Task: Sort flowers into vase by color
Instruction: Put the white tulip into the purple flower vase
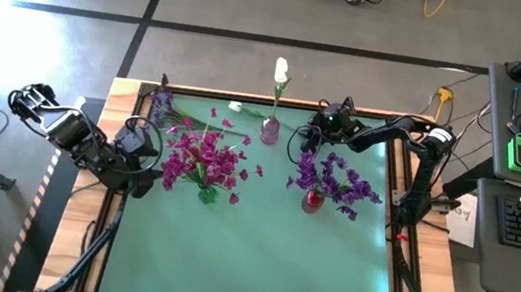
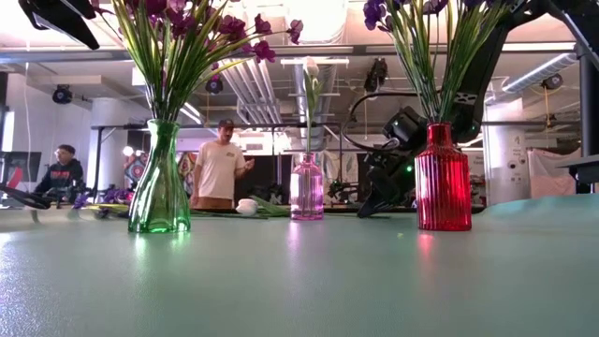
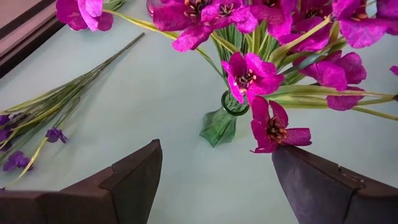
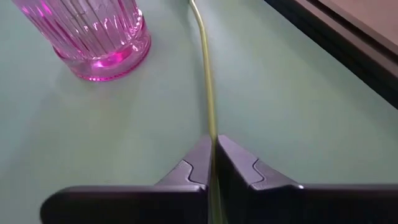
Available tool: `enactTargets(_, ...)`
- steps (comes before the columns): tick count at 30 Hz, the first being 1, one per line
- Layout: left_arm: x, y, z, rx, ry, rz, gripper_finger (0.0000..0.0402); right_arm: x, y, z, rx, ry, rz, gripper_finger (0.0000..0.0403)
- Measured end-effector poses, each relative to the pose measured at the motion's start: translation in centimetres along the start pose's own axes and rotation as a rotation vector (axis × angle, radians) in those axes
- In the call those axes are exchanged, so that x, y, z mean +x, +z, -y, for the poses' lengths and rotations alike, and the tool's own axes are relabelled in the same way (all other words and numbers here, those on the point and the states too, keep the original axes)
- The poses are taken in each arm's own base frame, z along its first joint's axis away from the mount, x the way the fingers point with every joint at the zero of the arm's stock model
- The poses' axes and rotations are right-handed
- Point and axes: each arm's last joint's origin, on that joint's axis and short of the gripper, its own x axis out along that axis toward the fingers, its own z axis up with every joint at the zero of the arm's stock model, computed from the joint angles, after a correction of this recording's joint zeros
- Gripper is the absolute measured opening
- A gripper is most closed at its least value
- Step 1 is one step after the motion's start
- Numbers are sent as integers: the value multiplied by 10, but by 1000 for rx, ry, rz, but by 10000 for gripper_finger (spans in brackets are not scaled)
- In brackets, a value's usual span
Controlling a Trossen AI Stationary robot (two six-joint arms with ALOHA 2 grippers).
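Green stem (image 4: 208, 93) pinched tight between my right gripper (image 4: 214, 163) fingers, low on the table (image 1: 256, 256) near its far edge, just beside the pink vase (image 1: 270, 129); I judge it the loose white flower (image 1: 236, 109) lying there. I read the pick as made, so next I drag the flower to the right along the table, then let go and grip again. My left gripper (image 3: 214, 171) hangs wide open by the green vase (image 3: 221, 123) of magenta blooms, near the left edge

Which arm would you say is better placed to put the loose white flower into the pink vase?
Right: the right gripper is shut on the white flower's stem, beside the pink vase. The left gripper waits open by the green vase.
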Motion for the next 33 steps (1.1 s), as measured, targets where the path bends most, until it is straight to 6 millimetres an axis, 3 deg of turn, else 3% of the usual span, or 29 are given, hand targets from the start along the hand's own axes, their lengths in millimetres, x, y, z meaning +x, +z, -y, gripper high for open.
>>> enactTargets(12, 0, 0, 0, 1, 0, 0, 291, -17, 15, -1, 92, -43, 14, 13)
enactTargets(33, 0, 0, 0, 4, 3, 3, 291, -97, 16, -22, 262, -113, -360, 13)
